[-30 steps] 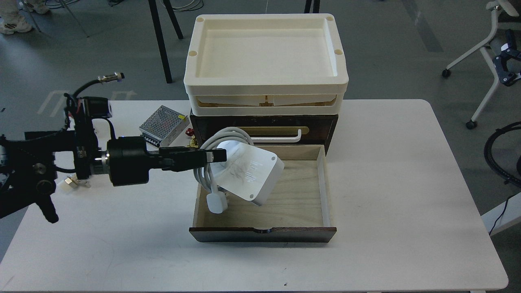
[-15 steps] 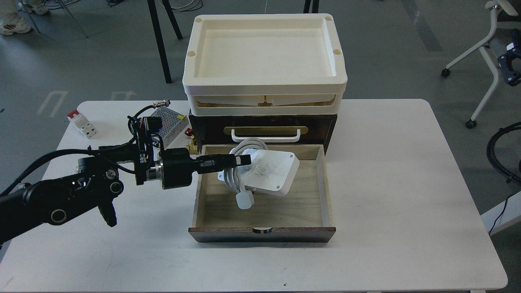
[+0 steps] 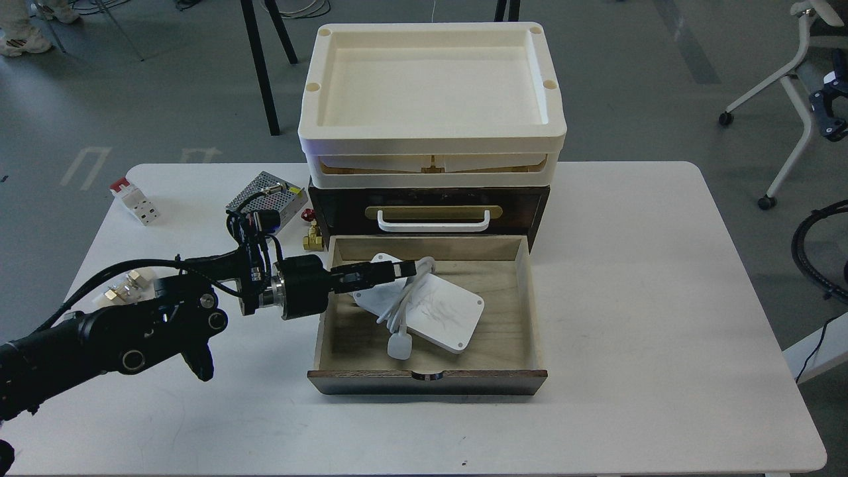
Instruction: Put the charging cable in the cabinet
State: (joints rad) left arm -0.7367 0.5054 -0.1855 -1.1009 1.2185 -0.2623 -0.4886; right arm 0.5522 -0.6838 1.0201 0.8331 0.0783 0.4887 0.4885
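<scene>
The charging cable, a white marble-patterned slab wrapped by a grey-white cord, lies tilted inside the open pale wood drawer of the dark-brown cabinet. Its white plug rests on the drawer floor near the front. My left gripper reaches in over the drawer's left wall and is shut on the cord loop at the slab's upper left end. The cabinet's white handle and cream trays sit above. My right gripper is partly in view at the right edge.
A silver perforated power-supply box stands left of the cabinet, with brass fittings and a small red part beside it. A red-and-white block and more brass fittings lie at the table's left. An office chair stands at the far right.
My left gripper has carried the cable right and down into the drawer. The slab has gone from hanging above the drawer to lying on its floor.
</scene>
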